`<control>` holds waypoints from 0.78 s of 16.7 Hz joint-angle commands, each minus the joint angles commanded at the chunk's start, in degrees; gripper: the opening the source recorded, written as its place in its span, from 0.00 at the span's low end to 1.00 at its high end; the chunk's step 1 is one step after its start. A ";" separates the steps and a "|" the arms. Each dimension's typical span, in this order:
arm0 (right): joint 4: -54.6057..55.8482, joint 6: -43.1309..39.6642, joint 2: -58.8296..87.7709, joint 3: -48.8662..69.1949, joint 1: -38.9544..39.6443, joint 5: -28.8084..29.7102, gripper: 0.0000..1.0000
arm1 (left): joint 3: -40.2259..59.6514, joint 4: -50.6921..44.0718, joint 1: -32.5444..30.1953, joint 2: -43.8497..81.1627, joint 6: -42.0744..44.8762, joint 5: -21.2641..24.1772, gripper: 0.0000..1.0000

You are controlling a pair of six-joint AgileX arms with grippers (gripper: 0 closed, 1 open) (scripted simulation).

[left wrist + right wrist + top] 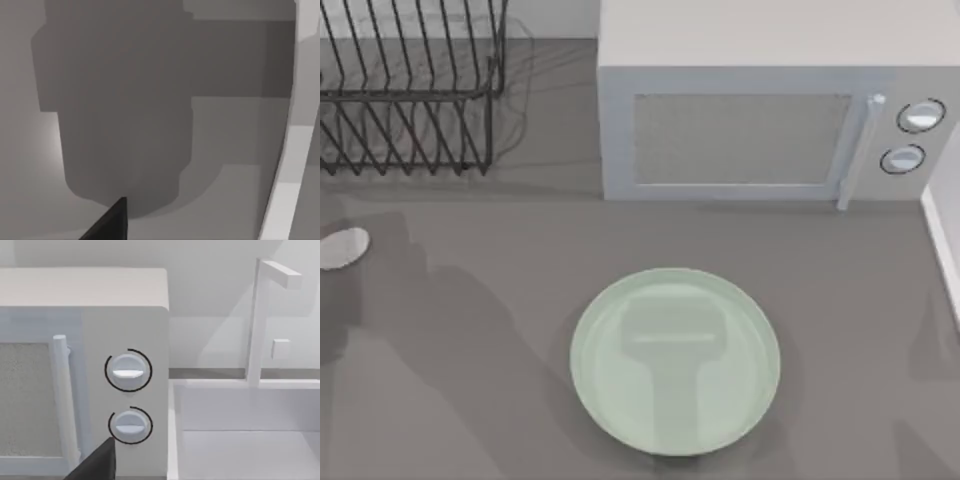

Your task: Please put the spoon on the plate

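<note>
The pale green plate lies flat on the grey table, at the front middle of the top view, with nothing on it. A small white oval at the table's far left edge looks like the spoon's bowl; its handle is cut off by the picture's edge. A dark tip of my left gripper hangs over bare, shadowed grey table in the left wrist view. In the right wrist view, a dark tip of my right gripper shows in front of the microwave's knobs.
A white microwave stands at the back, door shut, with its two knobs at the right. A black wire dish rack stands at the back left. A white basin borders the table's right side.
</note>
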 joint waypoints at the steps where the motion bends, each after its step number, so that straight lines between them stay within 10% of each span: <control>1: 0.00 0.00 0.00 0.00 0.00 0.00 1.00 | 0.00 0.00 0.00 0.00 0.00 0.00 0.62; 9: 0.00 0.00 0.00 0.00 0.00 0.00 1.00 | 0.00 0.00 0.00 0.00 0.00 0.00 0.02; 13: 0.00 0.00 0.00 0.00 0.00 0.00 1.00 | 0.00 0.00 0.00 0.00 0.00 0.00 0.00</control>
